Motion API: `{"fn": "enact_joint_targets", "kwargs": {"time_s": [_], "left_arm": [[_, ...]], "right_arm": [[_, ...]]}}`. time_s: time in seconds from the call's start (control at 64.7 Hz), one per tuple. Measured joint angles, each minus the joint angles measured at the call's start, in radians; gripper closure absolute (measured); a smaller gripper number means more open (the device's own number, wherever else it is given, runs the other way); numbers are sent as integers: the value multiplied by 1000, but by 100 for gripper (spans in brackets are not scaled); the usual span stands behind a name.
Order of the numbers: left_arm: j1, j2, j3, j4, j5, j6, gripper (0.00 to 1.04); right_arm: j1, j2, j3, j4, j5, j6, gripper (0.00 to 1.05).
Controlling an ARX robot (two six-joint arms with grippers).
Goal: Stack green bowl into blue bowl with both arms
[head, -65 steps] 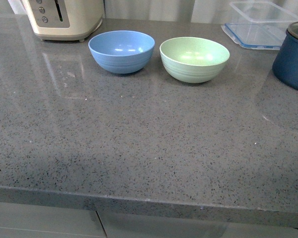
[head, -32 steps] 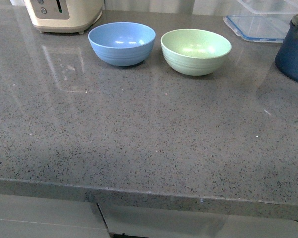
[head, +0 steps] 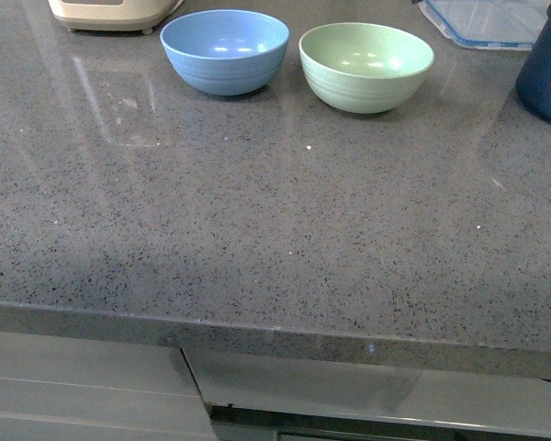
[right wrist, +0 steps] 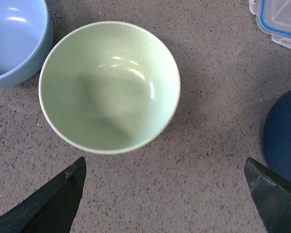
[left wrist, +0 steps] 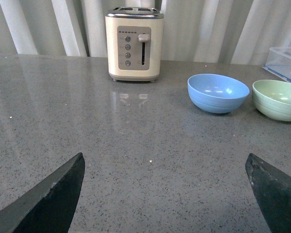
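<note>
The green bowl [head: 366,66] is sitting upright and empty at the far side of the table [head: 257,239]. It is just beside the blue bowl [head: 224,50], which is lying to the robot's left of it with a thin gap showing between them.

You are working in the approach step, and nothing is being gripped yet. The right pincer [right wrist: 164,162] is hovering over the green bowl, spread wide and empty. The bowl is lying a little ahead of its fingers rather than between them. The left pincer [left wrist: 164,158] is also gaping wide and carrying nothing. It is hanging over bare table, well apart from both bowls.

As I am judging it, your next move is calling for the right pincer to shift forward and descend. One finger should be going inside the green rim and the other outside before closing on the wall. Meanwhile you should be bringing the left pincer toward the blue bowl to steady it, on the side away from the green one.

Neither arm is showing in the front view, and each wrist view is giving you only two fingertips. So I cannot tell how high the right pincer is sitting above the rim. The toaster [left wrist: 134,44], the navy pot [head: 546,73] and the clear container [head: 482,20] are being cut off by the front view's edges.
</note>
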Motion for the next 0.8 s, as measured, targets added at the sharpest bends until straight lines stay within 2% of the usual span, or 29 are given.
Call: {"fn": "enact_joint_targets", "kwargs": {"time_s": [0.417, 0.803], "left_arm": [[0, 0, 0, 0, 0, 0, 7], [0, 0, 0, 0, 0, 0, 7]], "right_arm": [[-7, 233, 253, -43, -19, -26, 10], [-9, 278, 264, -42, -52, -34, 10]]}}
